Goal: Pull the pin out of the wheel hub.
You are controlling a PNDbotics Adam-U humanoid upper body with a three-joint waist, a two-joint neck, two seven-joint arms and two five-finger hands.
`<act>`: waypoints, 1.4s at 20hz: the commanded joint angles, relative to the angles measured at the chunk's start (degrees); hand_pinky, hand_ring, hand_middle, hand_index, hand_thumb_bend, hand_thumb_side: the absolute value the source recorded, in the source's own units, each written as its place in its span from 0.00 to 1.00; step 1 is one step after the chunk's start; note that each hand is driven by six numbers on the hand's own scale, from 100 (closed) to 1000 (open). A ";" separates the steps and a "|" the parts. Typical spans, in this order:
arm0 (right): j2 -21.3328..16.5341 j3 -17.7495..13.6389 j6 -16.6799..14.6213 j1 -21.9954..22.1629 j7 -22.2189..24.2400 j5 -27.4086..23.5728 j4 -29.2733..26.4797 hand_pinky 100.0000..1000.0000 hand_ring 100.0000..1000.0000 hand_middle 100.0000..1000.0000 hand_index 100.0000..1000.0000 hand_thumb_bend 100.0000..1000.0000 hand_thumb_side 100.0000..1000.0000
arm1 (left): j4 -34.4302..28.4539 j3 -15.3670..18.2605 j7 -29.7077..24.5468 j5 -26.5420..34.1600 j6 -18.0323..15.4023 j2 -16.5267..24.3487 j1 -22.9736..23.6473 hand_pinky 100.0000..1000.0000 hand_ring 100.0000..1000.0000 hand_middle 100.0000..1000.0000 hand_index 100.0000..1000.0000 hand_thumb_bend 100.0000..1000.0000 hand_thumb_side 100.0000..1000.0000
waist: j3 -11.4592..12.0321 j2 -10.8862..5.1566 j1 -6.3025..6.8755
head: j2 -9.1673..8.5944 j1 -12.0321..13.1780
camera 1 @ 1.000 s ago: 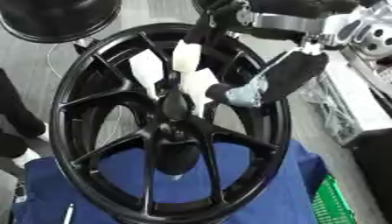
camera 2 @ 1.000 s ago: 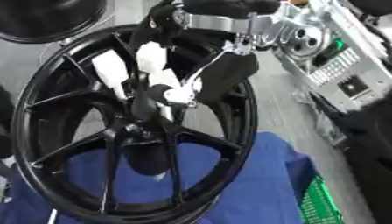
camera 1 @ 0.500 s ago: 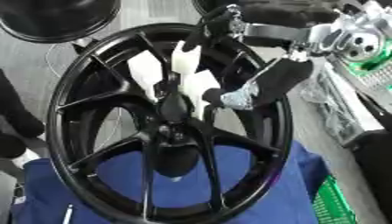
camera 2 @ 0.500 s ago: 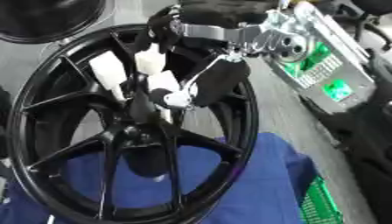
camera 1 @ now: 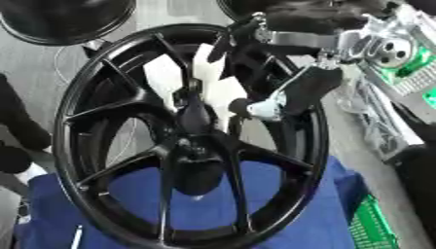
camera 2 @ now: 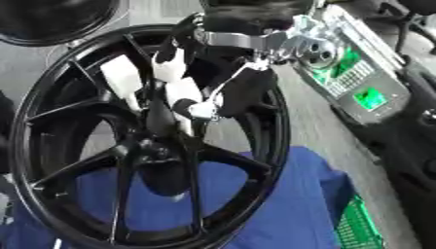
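Wheel hub (camera 1: 191,155): I see the black rim on blue cloth (camera 1: 306,219), centre of view.
Right robot hand (camera 1: 281,99): at 1 o'clock of centre, fingers curled; whether they hold anything, I can't tell.
Pin: can't pick it out.

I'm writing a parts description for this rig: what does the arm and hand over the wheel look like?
The right hand has black fingers with a pale, silvery joint behind the tip on one. Behind it sit a bright silver bracket and a round silver joint housing with a dark centre. The upper part is black. No cables or markings are readable.
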 commanded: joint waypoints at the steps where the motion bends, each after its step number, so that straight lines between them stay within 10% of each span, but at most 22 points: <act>1: -0.63 -0.34 -0.51 -0.61 -0.19 0.56 0.21 0.77 0.71 0.75 0.83 0.20 0.41 | -0.96 0.26 -0.11 -0.04 -0.02 1.18 -0.45 0.60 0.71 0.66 0.69 0.10 0.87 | 0.10 -0.80 0.23 | -0.39 -0.19; 28: 0.46 0.58 -1.80 0.82 -1.77 1.66 4.18 0.77 0.71 0.73 0.82 0.19 0.41 | -0.93 0.21 -0.13 0.27 -0.08 0.64 -0.45 0.60 0.71 0.66 0.69 0.10 0.87 | 0.60 -0.10 -0.29 | -0.81 -0.04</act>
